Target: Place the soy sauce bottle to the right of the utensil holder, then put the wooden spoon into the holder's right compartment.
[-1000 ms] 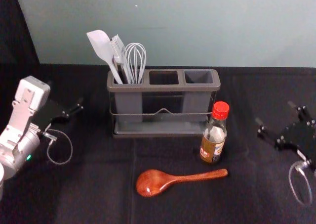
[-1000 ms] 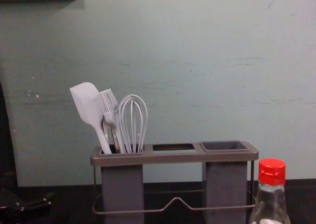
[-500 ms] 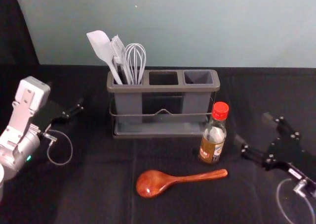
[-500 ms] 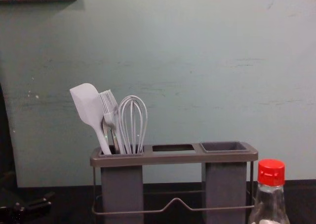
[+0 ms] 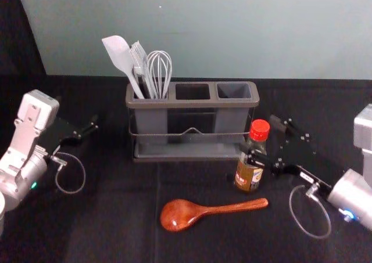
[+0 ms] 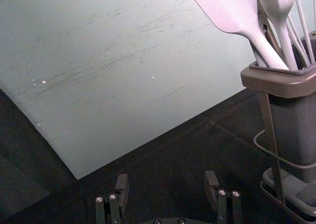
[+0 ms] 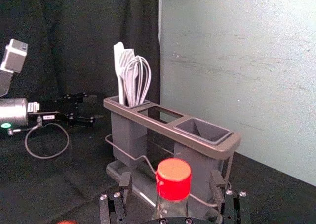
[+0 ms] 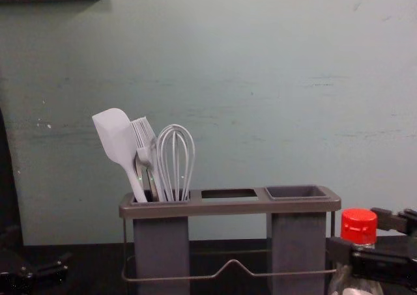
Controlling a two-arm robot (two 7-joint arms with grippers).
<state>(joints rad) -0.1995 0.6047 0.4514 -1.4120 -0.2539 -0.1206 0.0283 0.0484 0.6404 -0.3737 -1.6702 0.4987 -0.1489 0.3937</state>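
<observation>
Right gripper (image 5: 262, 139) now beside smooth glass bottle (image 5: 248, 176)

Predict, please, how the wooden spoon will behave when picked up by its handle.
The wooden spoon should be stiff, looking solid. Its glossy surface might slip a little. The wide bowl may dip, being bulkier than the thin handle.

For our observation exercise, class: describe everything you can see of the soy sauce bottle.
The soy sauce bottle stands upright on the black cloth, in front of the right end of the utensil holder. It looks like clear glass, with a red cap on and a printed label. The open right gripper surrounds it, not clamped.
</observation>
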